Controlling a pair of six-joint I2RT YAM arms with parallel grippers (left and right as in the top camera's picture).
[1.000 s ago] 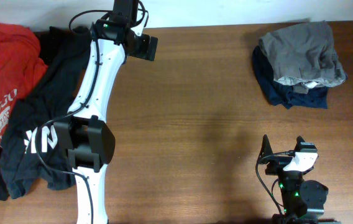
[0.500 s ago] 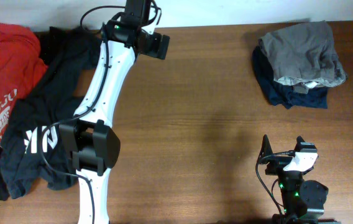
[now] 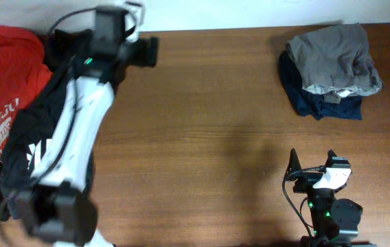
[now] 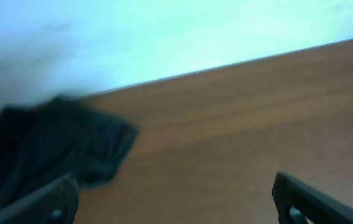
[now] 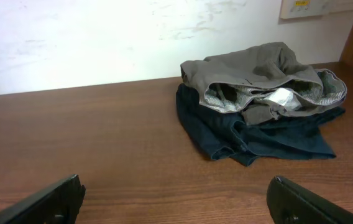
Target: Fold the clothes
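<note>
Far right corner of the table (image 3: 202,137): shorts (image 3: 332,55) lie on top of a second garment (image 3: 318,106), which sticks out on their left and near sides; well apart, at the left end, two tees in a heap, outer tee (image 3: 9,68) at the table's edge, inner tee (image 3: 16,158) overlapping its right side. Left arm (image 3: 78,110) lies across above the inner tee, reaching to the far edge; right arm (image 3: 325,202) sits at the near edge, in front of the shorts.

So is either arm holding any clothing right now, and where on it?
Nothing is held. The left end effector and right end effector are both open and empty.
</note>
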